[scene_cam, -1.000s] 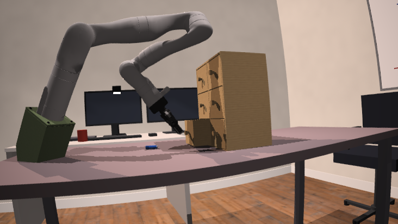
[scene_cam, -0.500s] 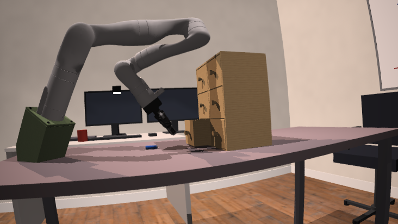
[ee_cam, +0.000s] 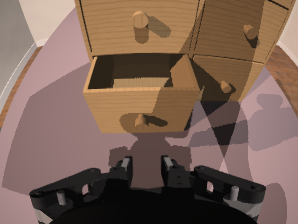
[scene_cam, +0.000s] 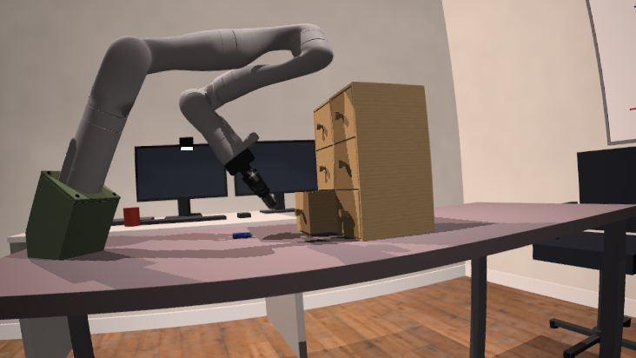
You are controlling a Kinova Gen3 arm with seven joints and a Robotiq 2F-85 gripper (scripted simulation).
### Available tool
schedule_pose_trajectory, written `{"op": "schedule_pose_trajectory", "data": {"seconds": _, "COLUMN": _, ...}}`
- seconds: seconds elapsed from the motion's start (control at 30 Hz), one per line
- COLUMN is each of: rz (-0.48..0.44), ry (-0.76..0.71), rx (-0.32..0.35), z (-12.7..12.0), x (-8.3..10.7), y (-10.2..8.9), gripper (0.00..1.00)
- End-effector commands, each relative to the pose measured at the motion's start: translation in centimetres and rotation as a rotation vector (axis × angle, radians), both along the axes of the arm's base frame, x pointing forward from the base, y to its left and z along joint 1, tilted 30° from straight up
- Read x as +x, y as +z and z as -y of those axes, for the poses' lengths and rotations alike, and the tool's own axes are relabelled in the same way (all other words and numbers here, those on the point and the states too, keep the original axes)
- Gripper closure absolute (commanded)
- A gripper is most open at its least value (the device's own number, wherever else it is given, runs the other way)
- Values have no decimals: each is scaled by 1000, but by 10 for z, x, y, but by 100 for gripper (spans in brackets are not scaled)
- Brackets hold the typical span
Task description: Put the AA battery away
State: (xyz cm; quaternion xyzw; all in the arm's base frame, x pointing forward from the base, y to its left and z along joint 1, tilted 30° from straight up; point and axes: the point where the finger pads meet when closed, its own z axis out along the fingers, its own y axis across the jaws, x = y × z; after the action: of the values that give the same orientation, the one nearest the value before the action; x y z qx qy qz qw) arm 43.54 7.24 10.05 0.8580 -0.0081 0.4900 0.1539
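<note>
Exterior view first: gripper [scene_cam: 269, 202] hanging in mid-air just left of the chest [scene_cam: 391, 160], fingers partly apart and nothing between them, clear of the knob. Bottom-left drawer [scene_cam: 316, 212] pulled partway out of the chest's front, poking toward the arm (other five fronts looking flush from here). AA battery [scene_cam: 241, 235], blue, lying flat on the tabletop [scene_cam: 400, 257], left of the open drawer and nearer the camera than the gripper, well apart from both. Arm folded high over the scene, rooted in a green base [scene_cam: 49, 222] at the near left edge.

Over to the wrist view: looking down past the two fingers at the open drawer [ee_cam: 143, 106], its front panel and small knob [ee_cam: 141, 120] just ahead of the fingertips, not touching. Drawer's inside mostly in shadow, with only a pale strip of floor visible (contents impossible to make out). Closed fronts above and to the right, each with a round knob.

Behind the tabletop: two dark monitors [scene_cam: 180, 173], a keyboard, and a red cup [scene_cam: 131, 216] on a white desk.
</note>
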Motion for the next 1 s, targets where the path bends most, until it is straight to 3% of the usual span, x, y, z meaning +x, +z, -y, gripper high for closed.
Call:
{"op": "schedule_pose_trajectory", "data": {"seconds": 0.0, "rz": 8, "ry": 15, "rx": 3, "z": -8, "x": -5, "y": 9, "gripper": 67}}
{"op": "schedule_pose_trajectory", "data": {"seconds": 0.97, "rz": 7, "ry": -12, "rx": -5, "z": -32, "x": -65, "y": 66, "gripper": 67}}
